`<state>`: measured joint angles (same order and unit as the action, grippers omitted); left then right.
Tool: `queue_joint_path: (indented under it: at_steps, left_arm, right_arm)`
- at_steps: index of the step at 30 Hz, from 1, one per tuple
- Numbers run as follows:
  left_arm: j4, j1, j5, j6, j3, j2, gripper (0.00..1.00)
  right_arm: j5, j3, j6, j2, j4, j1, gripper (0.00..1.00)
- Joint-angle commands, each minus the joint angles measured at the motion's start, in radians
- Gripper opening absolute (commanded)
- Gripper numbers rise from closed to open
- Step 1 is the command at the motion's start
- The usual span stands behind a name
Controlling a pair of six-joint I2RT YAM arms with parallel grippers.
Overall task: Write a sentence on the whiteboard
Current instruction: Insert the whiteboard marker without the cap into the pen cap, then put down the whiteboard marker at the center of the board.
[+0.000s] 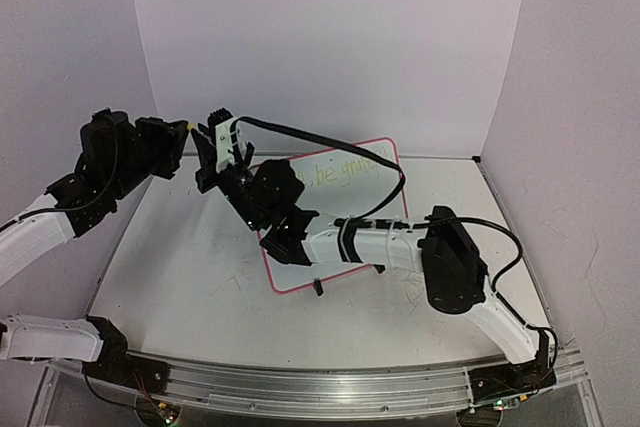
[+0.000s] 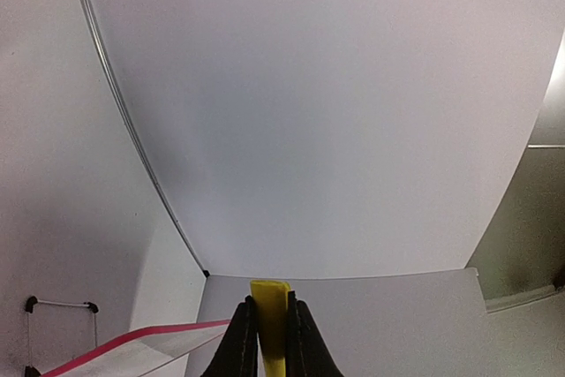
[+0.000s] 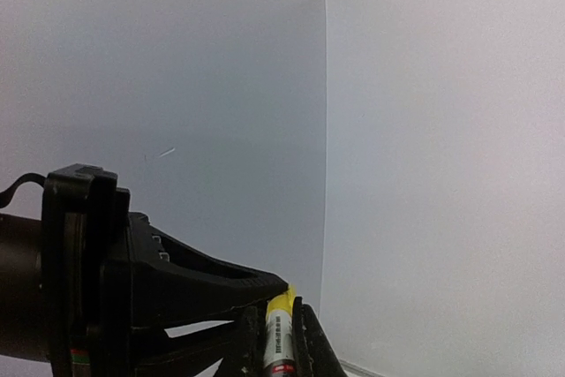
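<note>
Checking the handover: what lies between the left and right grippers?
A yellow marker, held by the left gripper and right gripper; right wrist view shows it.

Soft even light w/ violet cast, faint shadows; left wrist view warps at edges, fingers dark.

We lose the start of the sentence behind the right arm. The marker runs off the right wrist view's bottom edge.

A marker sits between the right fingers, perhaps a cap between the left fingers; the whiteboard rests on the surface below both.
</note>
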<state>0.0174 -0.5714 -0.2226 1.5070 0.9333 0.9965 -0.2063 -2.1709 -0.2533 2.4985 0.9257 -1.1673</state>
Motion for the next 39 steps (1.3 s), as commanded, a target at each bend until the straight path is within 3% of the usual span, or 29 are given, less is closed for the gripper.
queue_joint_path:
  at_steps: [1, 3, 5, 10, 11, 15, 19, 27, 34, 39]
  left_arm:
    - [0.034, -0.159, 0.354, -0.105, 0.003, 0.021, 0.0]
    - [0.032, -0.16, 0.335, -0.123, 0.001, 0.016, 0.0]
    - [0.032, -0.16, 0.311, -0.153, -0.003, 0.003, 0.08]
    - [0.033, -0.16, 0.242, -0.274, -0.006, -0.051, 0.68]
    - [0.033, -0.16, 0.235, -0.301, 0.0, -0.059, 0.74]
    - [0.038, -0.16, 0.195, -0.402, 0.005, -0.098, 0.83]
    - [0.071, -0.16, 0.176, -0.509, 0.034, -0.092, 0.95]
    - [0.12, -0.16, 0.144, -0.704, 0.146, 0.049, 0.99]
    - [0.132, -0.16, 0.144, -0.777, 0.211, 0.131, 1.0]
    - [0.136, -0.16, 0.147, -0.779, 0.203, 0.13, 0.99]
  right_arm:
    - [0.088, 0.186, 0.127, -0.179, -0.094, 0.051, 0.0]
    - [0.104, 0.32, 0.147, -0.268, -0.033, 0.054, 0.0]
    - [0.107, 0.447, 0.159, -0.362, 0.018, 0.058, 0.0]
    - [0.162, 0.751, 0.227, -0.611, 0.042, 0.089, 0.0]
    - [0.163, 0.806, 0.236, -0.674, 0.042, 0.094, 0.0]
    - [0.224, 1.02, 0.327, -0.913, -0.037, 0.15, 0.0]
    - [0.377, 1.096, 0.404, -1.115, -0.344, 0.257, 0.0]
    - [0.674, 1.145, 0.603, -1.353, -0.993, 0.445, 0.0]
    - [1.001, 1.409, 0.857, -1.405, -1.139, 0.701, 0.0]
    - [0.973, 1.449, 0.789, -1.3, -1.323, 0.75, 0.04]
